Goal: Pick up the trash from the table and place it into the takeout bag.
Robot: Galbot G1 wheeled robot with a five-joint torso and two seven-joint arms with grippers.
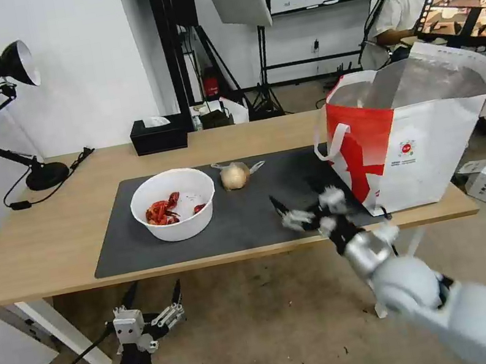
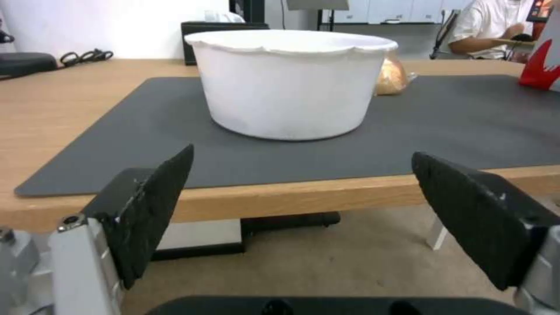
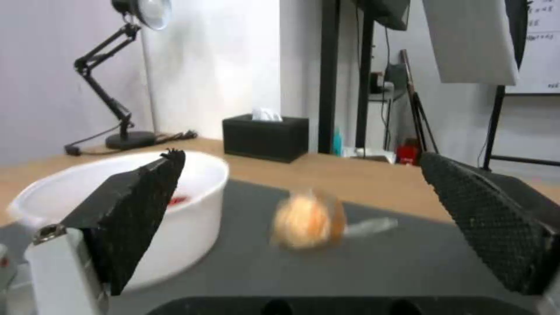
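Wrapped lump (image 1: pixel 234 176): on the mat (image 1: pixel 249 218), twisted wrapper tail pointing 3 o'clock toward the takeout bag (image 1: pixel 416 140).
Bowl (image 1: pixel 173 204): at the lump's 9 o'clock.
Right gripper (image 1: pixel 297 207): above the mat's near edge, fingers apart.
Left gripper (image 1: pixel 153 296): in front of the desk (image 1: pixel 35 241), fingers apart.

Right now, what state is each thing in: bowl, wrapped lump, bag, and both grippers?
White bowl: upright on the grey mat, red shells inside.
Wrapped lump: lying on the mat beside the bowl, not held.
Takeout bag: standing open at the table's right end.
Left gripper: open, empty, in front of the table's front edge.
Right gripper: open, empty, over the mat near the bag.
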